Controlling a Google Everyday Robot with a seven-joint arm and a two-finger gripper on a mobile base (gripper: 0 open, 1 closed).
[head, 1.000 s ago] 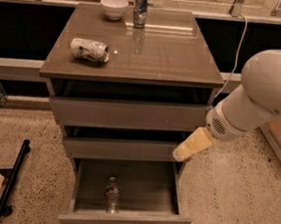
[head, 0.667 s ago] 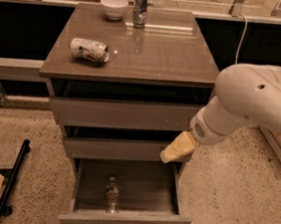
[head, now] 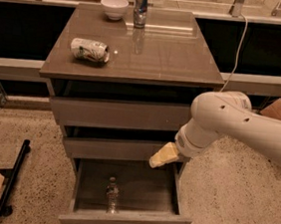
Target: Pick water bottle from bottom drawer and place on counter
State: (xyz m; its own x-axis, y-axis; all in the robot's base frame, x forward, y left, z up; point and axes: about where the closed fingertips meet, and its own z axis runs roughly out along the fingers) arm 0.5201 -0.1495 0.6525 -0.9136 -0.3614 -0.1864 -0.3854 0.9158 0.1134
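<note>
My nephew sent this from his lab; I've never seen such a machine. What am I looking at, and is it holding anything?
The white curved shape is a robot's arm, extending in from the right. Its pale yellowish tip is the gripper, at the right side of the open bottom drawer and above it; nothing appears to be held. The single view looks down on a drawer cabinet from the front. A small water bottle sits in that drawer. On the counter are a crushed can, a white bowl and a slim can.
</note>
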